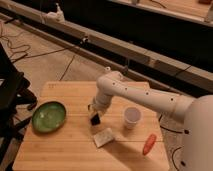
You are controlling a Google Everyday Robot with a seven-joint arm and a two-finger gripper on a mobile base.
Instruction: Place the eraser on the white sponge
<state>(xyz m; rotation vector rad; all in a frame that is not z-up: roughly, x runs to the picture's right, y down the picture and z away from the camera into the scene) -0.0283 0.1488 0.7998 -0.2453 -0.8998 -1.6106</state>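
My gripper [94,114] hangs over the middle of the wooden table [60,150], at the end of the white arm that reaches in from the right. It is shut on the eraser [95,119], a small black block at the fingertips, held well above the tabletop. The white sponge [104,137], a flat off-white pad, lies on the table a short way in front of and slightly right of the gripper. The eraser and the sponge are apart.
A green plate [48,116] sits at the table's left. A translucent white cup [131,116] stands right of the gripper. An orange-red carrot-like object [148,144] lies at the front right. A dark chair [12,95] stands left of the table.
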